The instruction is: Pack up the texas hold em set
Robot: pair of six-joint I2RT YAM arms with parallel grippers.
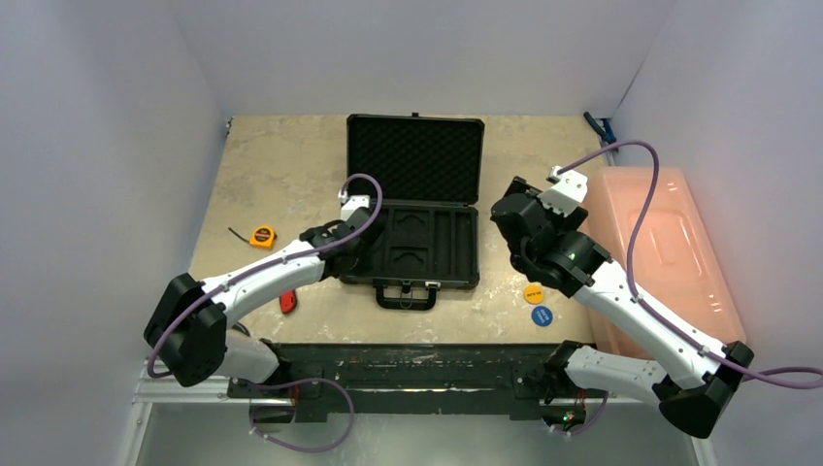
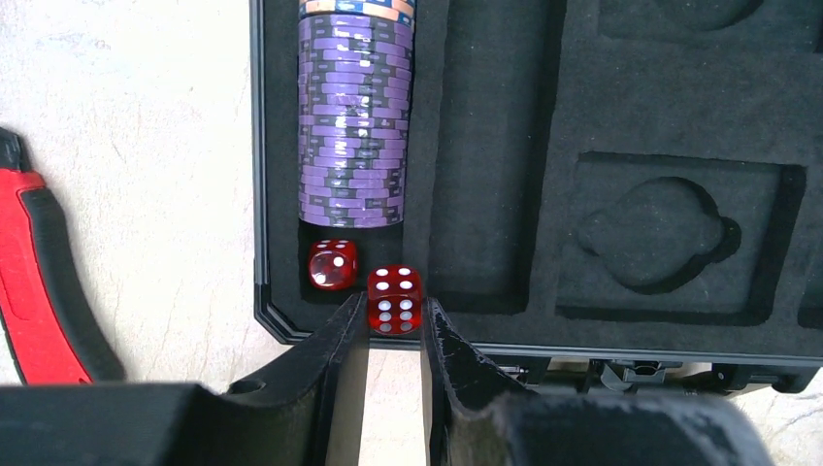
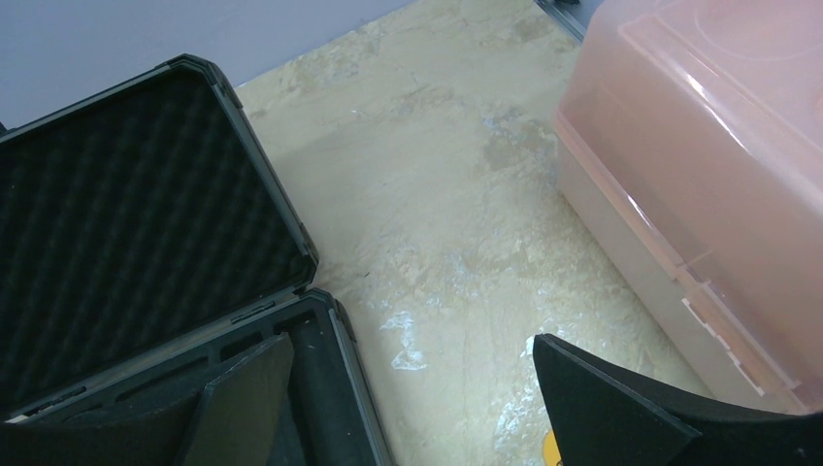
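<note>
The black briefcase [image 1: 415, 160] lies open at the table's middle, its foam lid up and its moulded tray [image 2: 670, 146] showing. A row of purple chips [image 2: 351, 126] fills the tray's left slot. One red die [image 2: 332, 263] lies at that slot's near end. My left gripper [image 2: 393, 316] is shut on the second red die [image 2: 394, 300] just above the tray's front left corner; it is hidden in the top view [image 1: 364, 238]. My right gripper [image 3: 410, 342] is wide open and empty over bare table by the case's right edge. A yellow disc [image 1: 533, 292] and a blue disc [image 1: 541, 316] lie right of the case.
The translucent pink bin [image 1: 660, 243] stands along the right wall, close to my right arm. A red-handled knife [image 2: 39, 282] lies left of the case front. A yellow tape measure [image 1: 262, 236] lies further left. A blue clamp [image 1: 600, 126] sits at the back right corner.
</note>
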